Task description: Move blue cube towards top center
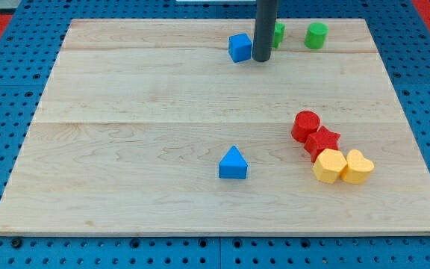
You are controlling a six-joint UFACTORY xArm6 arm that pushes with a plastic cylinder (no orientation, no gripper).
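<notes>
The blue cube (240,47) sits near the top centre of the wooden board (125,134). My dark rod comes down from the view's top, and my tip (261,58) rests on the board just right of the blue cube, touching or nearly touching its right side. The rod partly hides a green block (278,33) behind it.
A green cylinder (316,35) stands at the top right. A blue triangular block (233,164) lies below the centre. At the right, a red cylinder (305,125), a red star (323,142), a yellow hexagon-like block (329,166) and a yellow heart (357,167) cluster together.
</notes>
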